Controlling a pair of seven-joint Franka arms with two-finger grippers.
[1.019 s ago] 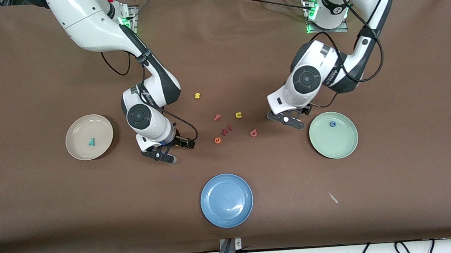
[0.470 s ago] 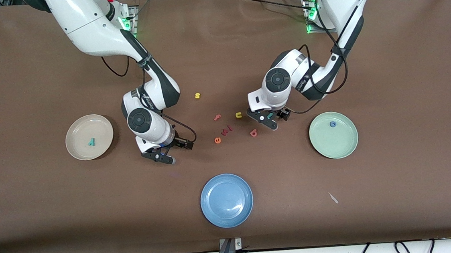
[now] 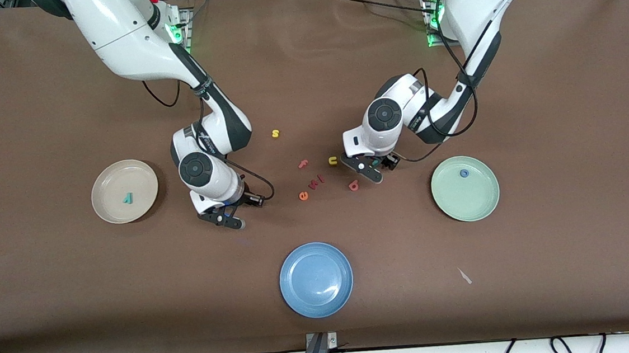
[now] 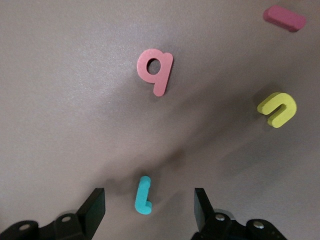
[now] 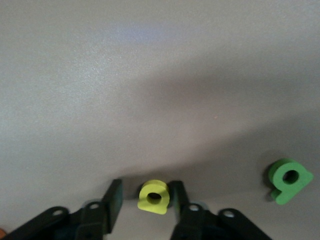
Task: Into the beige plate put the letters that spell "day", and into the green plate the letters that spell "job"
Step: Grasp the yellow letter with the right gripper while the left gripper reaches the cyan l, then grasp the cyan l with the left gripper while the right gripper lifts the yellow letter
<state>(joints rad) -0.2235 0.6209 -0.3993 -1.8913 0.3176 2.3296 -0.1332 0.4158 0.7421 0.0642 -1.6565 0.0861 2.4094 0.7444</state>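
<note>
The teal j (image 4: 143,196) lies flat on the table between the spread fingers of my open left gripper (image 4: 149,192), clear of both. In the front view the left gripper (image 3: 376,167) is low beside the salmon b (image 3: 353,184). My right gripper (image 5: 146,187) is down around the yellow a (image 5: 154,198); one finger touches it and a gap remains at the other. The dark green d (image 5: 289,180) lies close by. The beige plate (image 3: 113,181) holds the teal y (image 3: 127,199). The green plate (image 3: 462,201) holds the blue o (image 3: 464,173).
Between the arms lie a yellow u (image 3: 333,160), yellow s (image 3: 275,133), salmon f (image 3: 303,164), orange e (image 3: 303,196) and small magenta letters (image 3: 318,182). A blue plate (image 3: 316,279) sits nearer the camera, mid-table. A white scrap (image 3: 464,276) lies near the front edge.
The left gripper swung from beside the green plate toward the middle letters and came down over the j. The right gripper's fingers narrowed around the yellow a.
</note>
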